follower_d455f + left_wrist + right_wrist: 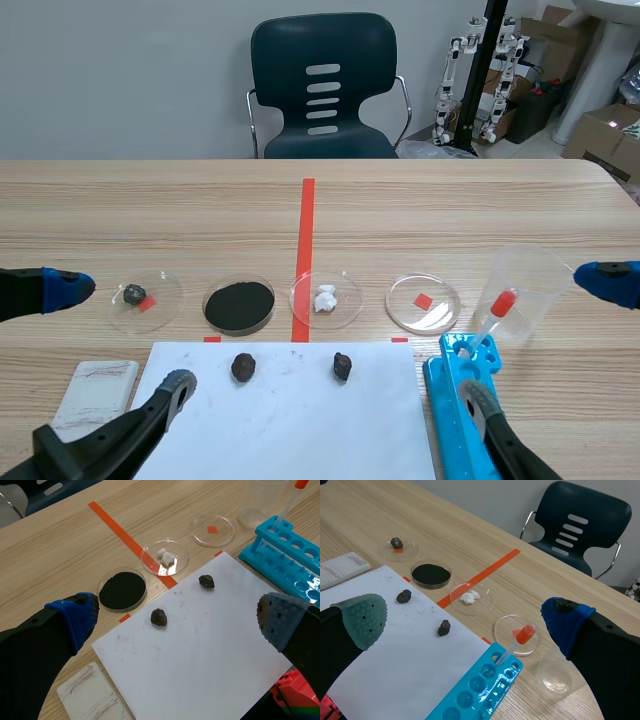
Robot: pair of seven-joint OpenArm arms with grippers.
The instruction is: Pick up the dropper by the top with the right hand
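**Logging bench state: dropper in rack, both grippers wide**

You will find the clear plastic dropper with the orange-red bulb (516, 645) standing tilted, bulb uppermost, in a corner hole at the far end of the bright blue plastic tube rack (480, 687). The clear plastic beaker (555, 675) stands just beside that end of the rack. In the scene view the bulb shows against the beaker wall; whether they touch, you cannot tell.

Your right gripper (465, 622) is spread wide with nothing between its pads. It hangs above the table, and the dropper sits ahead of it, nearer the blue-padded finger and apart from both.

Your left gripper (177, 620) is likewise wide and holds nothing. It is over the near left part of the white paper sheet (290, 420).

Other items on the wooden table (450, 210):
- Two dark rock lumps (243, 367) lie on the sheet, well apart from each other.
- Four round clear dishes run in a row beyond the sheet. One holds a small dark lump (145, 300), one black powder (240, 305), one white fragments (326, 298), and one sits over a red mark (424, 303).
- A white rectangular tile with faint streaks (95, 395) lies beside the sheet's left edge.
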